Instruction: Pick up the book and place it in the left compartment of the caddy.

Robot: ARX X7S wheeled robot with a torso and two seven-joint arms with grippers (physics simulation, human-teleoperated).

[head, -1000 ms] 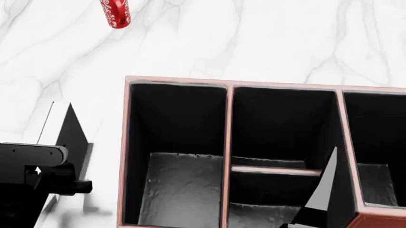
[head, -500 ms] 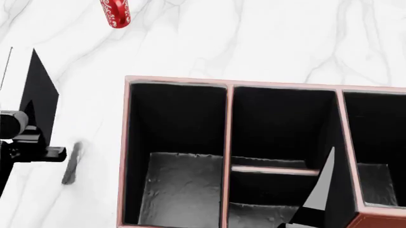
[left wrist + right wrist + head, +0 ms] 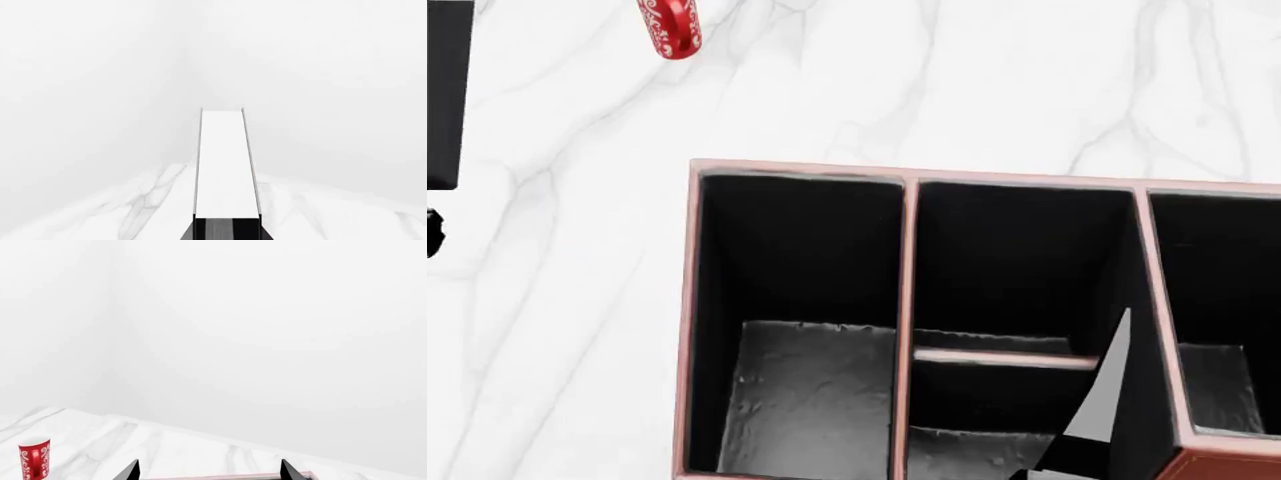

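Note:
The book [image 3: 447,95] shows as a black slab at the head view's far left edge, raised off the table. In the left wrist view its white page edges [image 3: 225,165] run straight out from my left gripper [image 3: 227,231], which is shut on it. The caddy [image 3: 694,300], reddish-brown with a black interior, fills the lower middle of the head view. Its left compartment [image 3: 807,400] has a grey textured floor with nothing in it. My right gripper [image 3: 210,472] is open and holds nothing; one of its fingers [image 3: 1101,400] hangs over the caddy's crossbar section.
A red patterned mug [image 3: 670,28] stands on the white marble table [image 3: 988,90] behind the caddy, and also shows in the right wrist view as the mug [image 3: 33,457]. The caddy's right section [image 3: 1221,300] runs off the frame edge.
The left gripper has carried the book up off the table and further left. Only the book's edge and a bit of the gripper now remain in the head view. The right arm barely moved.

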